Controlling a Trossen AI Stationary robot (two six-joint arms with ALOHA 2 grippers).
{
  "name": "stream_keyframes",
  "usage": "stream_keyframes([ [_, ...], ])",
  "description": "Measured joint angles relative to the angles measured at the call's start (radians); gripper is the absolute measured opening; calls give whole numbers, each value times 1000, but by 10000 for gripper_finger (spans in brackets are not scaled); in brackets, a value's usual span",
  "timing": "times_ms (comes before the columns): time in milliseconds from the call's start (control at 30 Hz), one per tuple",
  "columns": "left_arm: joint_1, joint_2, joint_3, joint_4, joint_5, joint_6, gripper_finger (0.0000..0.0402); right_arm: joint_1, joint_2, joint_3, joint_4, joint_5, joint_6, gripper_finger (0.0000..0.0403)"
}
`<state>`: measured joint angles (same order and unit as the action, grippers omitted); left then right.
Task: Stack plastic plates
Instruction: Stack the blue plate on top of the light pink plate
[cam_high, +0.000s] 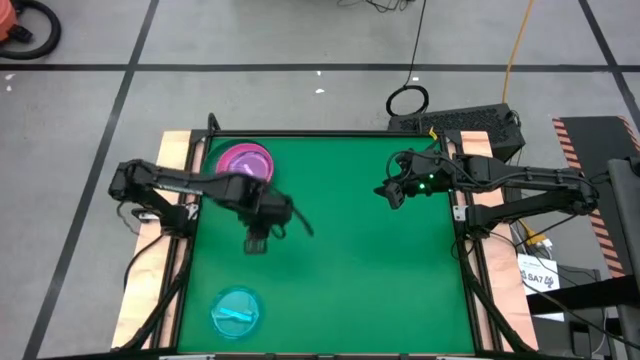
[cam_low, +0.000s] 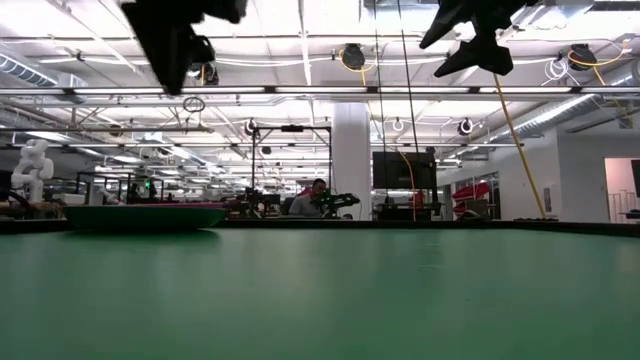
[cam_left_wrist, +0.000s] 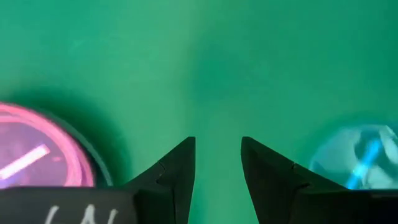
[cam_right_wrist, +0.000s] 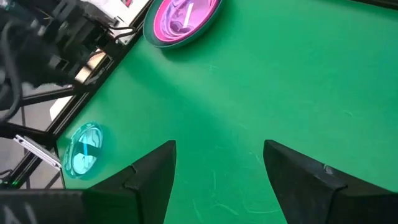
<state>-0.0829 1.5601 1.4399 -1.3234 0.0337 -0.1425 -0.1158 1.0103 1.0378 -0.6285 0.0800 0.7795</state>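
Observation:
A stack of plates topped by a translucent purple plate inside a pink one (cam_high: 244, 160), with a dark rim below it, rests on the green table at the far left; it shows in the left wrist view (cam_left_wrist: 37, 158), the right wrist view (cam_right_wrist: 181, 18) and the low view (cam_low: 145, 215). A translucent cyan plate (cam_high: 237, 310) lies at the near left, seen also in the left wrist view (cam_left_wrist: 360, 158) and the right wrist view (cam_right_wrist: 84, 151). My left gripper (cam_high: 258, 243) hangs open and empty above the table between the two. My right gripper (cam_high: 385, 194) is open and empty at the far right.
The green table (cam_high: 360, 270) has a raised dark frame around it. Beyond the far right corner lie a black box and cables (cam_high: 460, 122). In the low view a person (cam_low: 305, 203) sits far behind the table.

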Motion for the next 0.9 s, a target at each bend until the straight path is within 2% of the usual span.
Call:
stream_keyframes([
  [100,-67,0,0,-6,6,-31,136,0,0,0,0,1,-2,235],
  [200,-107,0,-1,27,-13,-151,136,0,0,0,0,1,-7,235],
  [267,-129,-1,-19,77,11,-180,138,0,0,0,0,1,-11,235],
  [500,-205,0,-119,166,96,-178,145,0,0,0,-20,-15,-49,235],
  [733,-324,0,-126,199,93,-126,146,45,-1,0,-73,-78,-49,235],
  [900,-402,0,-126,240,93,-157,179,99,-1,0,-72,-78,-58,235],
])
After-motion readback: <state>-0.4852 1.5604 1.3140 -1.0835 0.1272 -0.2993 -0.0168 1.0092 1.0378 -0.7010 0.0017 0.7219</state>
